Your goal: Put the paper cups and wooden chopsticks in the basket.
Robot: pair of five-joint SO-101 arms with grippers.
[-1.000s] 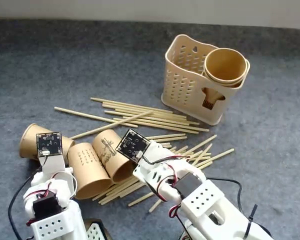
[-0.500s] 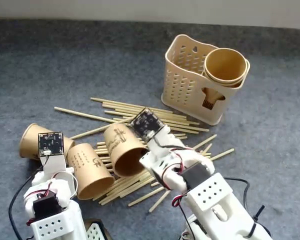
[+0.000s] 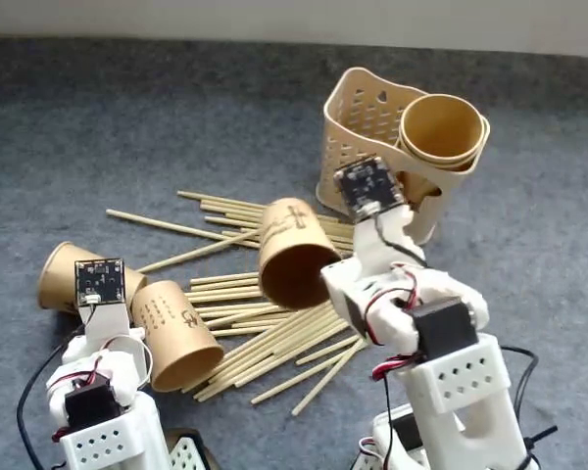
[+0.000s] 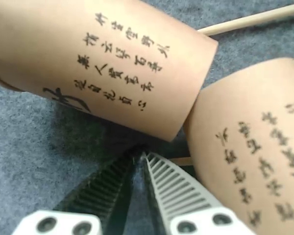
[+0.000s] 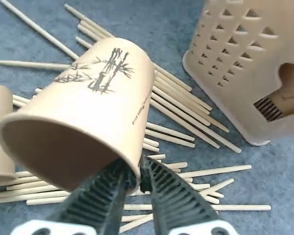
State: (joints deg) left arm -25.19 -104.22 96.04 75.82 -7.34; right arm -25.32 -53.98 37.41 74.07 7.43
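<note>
1. One paper cup (image 5: 88, 107) hangs by its rim from my right gripper (image 5: 135, 177), clamped, mouth toward my wrist.
2. The basket (image 5: 245, 58) stands near, beyond the cup, nearest this arm.
3. My left gripper (image 4: 139, 157) is closed and empty beside two fallen cups (image 4: 103, 63).

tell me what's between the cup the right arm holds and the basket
Wooden chopsticks lying flat on the grey carpet, nothing else. The right wrist view shows them running between the held paper cup and the basket.
</note>
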